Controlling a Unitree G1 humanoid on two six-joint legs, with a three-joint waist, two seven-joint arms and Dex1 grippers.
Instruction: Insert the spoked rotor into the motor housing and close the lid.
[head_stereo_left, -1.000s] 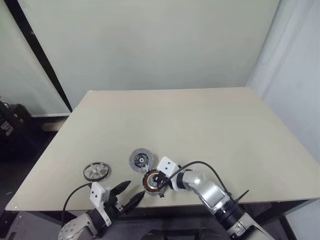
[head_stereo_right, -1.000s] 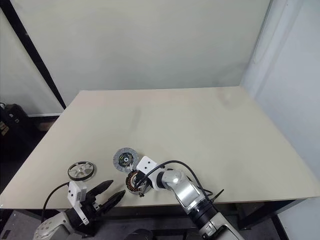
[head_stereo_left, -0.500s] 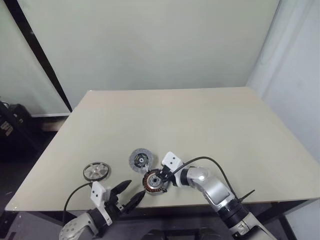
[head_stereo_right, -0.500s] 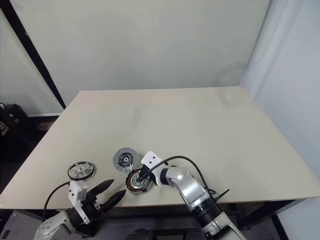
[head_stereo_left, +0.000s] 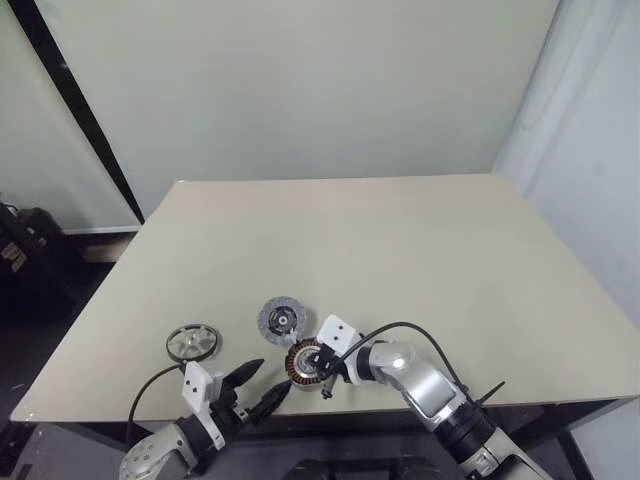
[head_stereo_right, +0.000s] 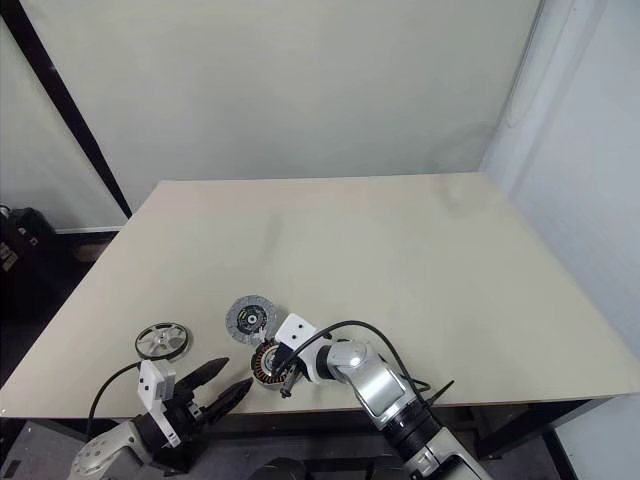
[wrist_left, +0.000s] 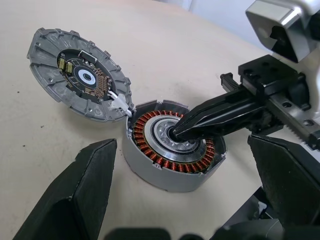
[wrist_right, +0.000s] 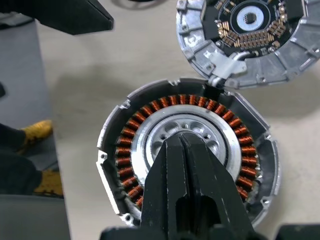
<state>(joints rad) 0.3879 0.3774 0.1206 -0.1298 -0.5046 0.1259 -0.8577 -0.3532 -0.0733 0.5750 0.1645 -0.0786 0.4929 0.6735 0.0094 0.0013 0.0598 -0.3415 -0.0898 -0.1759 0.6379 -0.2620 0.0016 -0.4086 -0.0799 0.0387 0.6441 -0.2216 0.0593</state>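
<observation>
The motor housing (wrist_left: 151, 153), a round shell with copper windings around a silver hub, lies near the table's front edge. Its lid (wrist_left: 77, 80), a grey disc with a circuit board inside, lies open and flat beside it, joined at the rim. My right gripper (wrist_right: 181, 142) is shut with nothing in it. Its black tips rest on the housing's (head_stereo_left: 303, 362) hub from the right. The spoked rotor (head_stereo_left: 194, 343), a shiny silver wheel, lies flat to the left, apart from both grippers. My left gripper (head_stereo_left: 264, 384) stands open just off the front edge, pointing at the housing.
The beige table (head_stereo_left: 400, 250) stretches far and right of the parts. Its front edge runs just below the housing. A black cable (head_stereo_left: 400, 328) loops over my right wrist. A black post (head_stereo_left: 80, 110) leans at the back left.
My right arm swayed slightly and came back, and its shut tips stay on the housing's hub. The left gripper, the rotor and the lid have not moved.
</observation>
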